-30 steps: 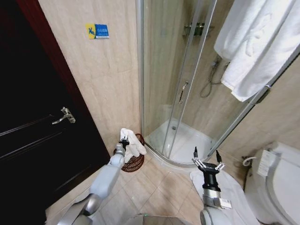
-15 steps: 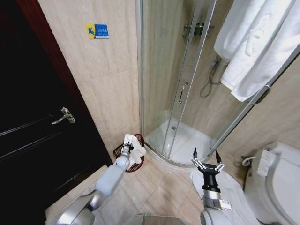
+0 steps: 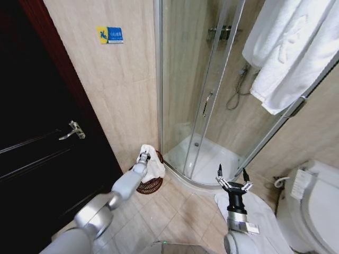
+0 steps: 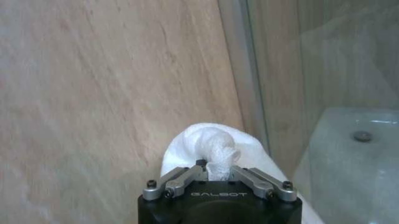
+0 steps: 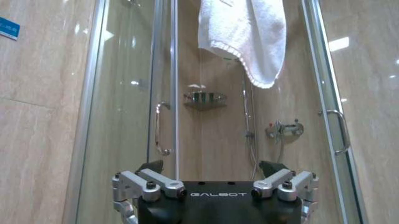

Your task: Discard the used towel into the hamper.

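Head view: left gripper [image 3: 143, 157] pinches bunched terry towel [image 3: 154, 168] over ribbed hamper [image 3: 150, 186].

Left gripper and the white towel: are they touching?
Touching. The left wrist view shows the left gripper shut on a bunch of the towel, pinched between its fingers.

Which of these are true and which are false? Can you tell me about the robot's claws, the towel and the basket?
1. The left claw is shut on the crumpled white towel. True.
2. The towel hangs over the small round reddish-brown wire hamper. True.
3. The right claw also grips a towel. False: it is open and holds nothing, near the shower.
4. The hamper stands inside the glass shower cabin. False: it stands outside on the tiled floor, against the beige wall.
5. The dark wooden door is on the robot's right. False: it is on its left.
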